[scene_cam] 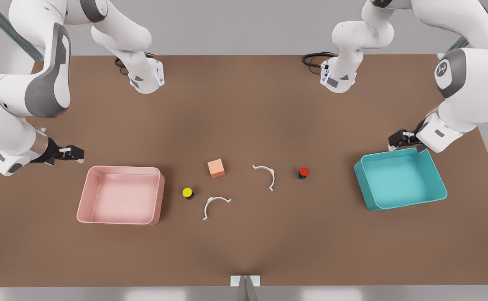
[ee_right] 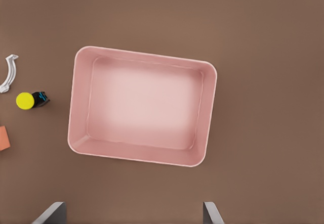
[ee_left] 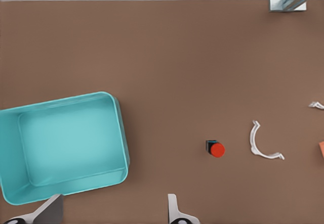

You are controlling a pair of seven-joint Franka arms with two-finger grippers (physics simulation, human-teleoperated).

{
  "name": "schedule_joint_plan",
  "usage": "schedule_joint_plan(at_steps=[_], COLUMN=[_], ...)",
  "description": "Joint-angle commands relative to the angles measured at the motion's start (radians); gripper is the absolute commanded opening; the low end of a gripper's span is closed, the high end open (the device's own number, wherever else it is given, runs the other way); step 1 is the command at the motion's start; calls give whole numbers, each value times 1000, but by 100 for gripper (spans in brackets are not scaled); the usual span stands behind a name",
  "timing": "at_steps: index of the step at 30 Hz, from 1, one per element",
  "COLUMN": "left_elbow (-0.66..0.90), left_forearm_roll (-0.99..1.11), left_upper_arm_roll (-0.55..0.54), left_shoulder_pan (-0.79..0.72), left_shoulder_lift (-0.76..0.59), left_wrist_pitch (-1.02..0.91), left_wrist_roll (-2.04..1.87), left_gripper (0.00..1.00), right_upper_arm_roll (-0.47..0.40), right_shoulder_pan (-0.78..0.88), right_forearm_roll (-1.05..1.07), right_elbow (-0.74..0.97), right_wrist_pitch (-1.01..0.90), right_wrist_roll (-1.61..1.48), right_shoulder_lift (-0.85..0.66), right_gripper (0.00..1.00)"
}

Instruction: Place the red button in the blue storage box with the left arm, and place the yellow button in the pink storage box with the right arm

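The red button stands on the brown table, right of centre in the front view. Farther toward that side lies the blue storage box, with nothing in it. My left gripper hovers open over the box's back corner, holding nothing. The yellow button sits just right of the pink storage box, which also holds nothing. My right gripper hangs open behind that box's left back corner, with nothing between its fingers.
An orange-pink cube rests between the two buttons. Two white curved clips lie nearby, one beside the red button, the other beside the yellow one. A metal post stands at the front edge.
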Motion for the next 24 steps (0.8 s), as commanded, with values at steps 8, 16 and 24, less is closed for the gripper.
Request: schedule_joint_plan(at_steps=[8,16,24], left_elbow=[-205,-601,-680], left_forearm_roll=[-1,-24,-38], left_upper_arm_roll=[-2,-3,-5], left_shoulder_pan=[-307,-376,-406], left_shoulder_lift=[174,229,300], left_wrist_pitch=[481,1010,1061], left_wrist_roll=[264,191,159], left_gripper=[100,100,100], right_upper_arm_roll=[68,71,68], right_shoulder_pan=[80,276,405], right_forearm_roll=[0,15,-85], right_elbow=[0,-1,-88], right_wrist_pitch=[77,413,439], right_wrist_roll=[4,191,415], right_shoulder_lift=[94,365,427], right_gripper=[100,100,100])
